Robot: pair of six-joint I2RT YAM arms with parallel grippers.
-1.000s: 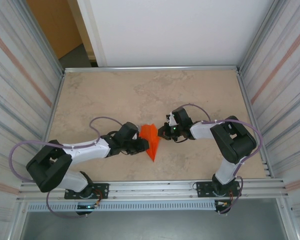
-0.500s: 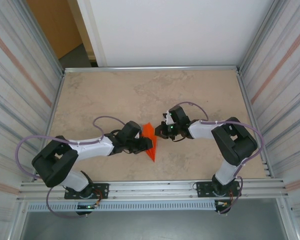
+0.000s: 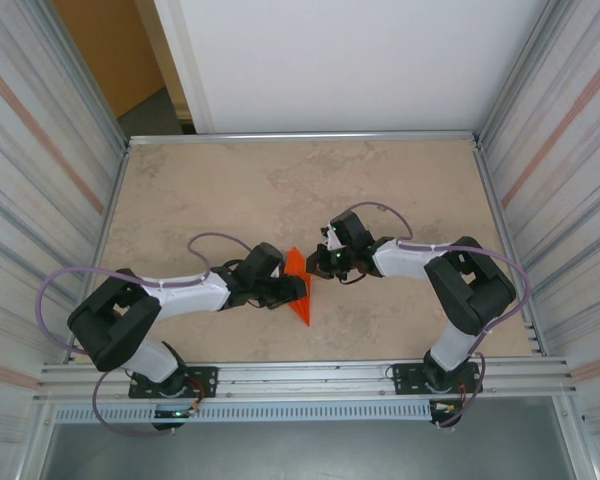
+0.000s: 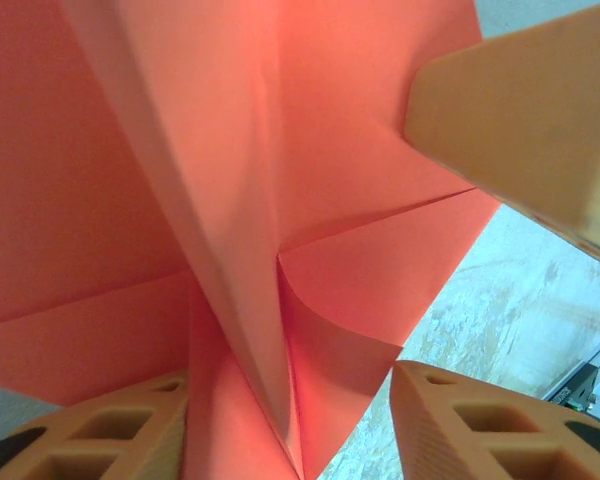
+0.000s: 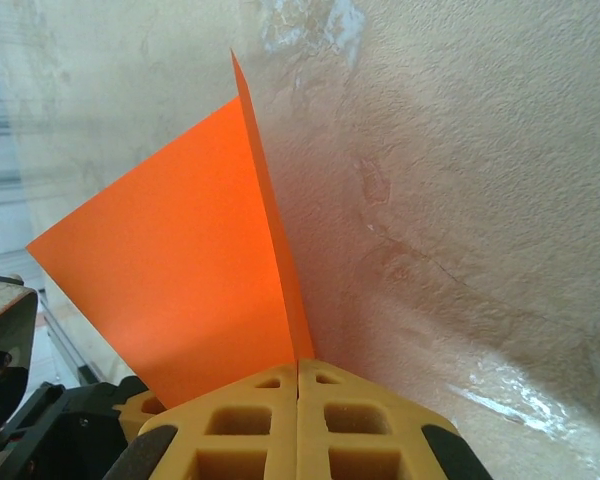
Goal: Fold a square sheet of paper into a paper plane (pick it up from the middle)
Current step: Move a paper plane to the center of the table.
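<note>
The paper plane [image 3: 302, 306], light, limp and easily crumpled, stood on the bench [image 3: 280, 190] directly left of the right pincer [image 3: 314, 269], which pinched its edge, the left pincer [image 3: 294, 290] spread astride its stiffer centre fold, probably the safest hold

The paper plane [image 3: 302, 303] sits near the middle of the table [image 3: 230, 190]. The left gripper [image 3: 296, 290] is just left of it; the right gripper [image 3: 313, 270] touches its far right side.

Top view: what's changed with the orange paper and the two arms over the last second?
The left gripper has opened around the bright orange folded paper plane and nudged right. The right gripper slid slightly left, and the plane looks narrower from above. Unchanged: the right gripper stays shut on the plane's edge, at the same spot.
</note>
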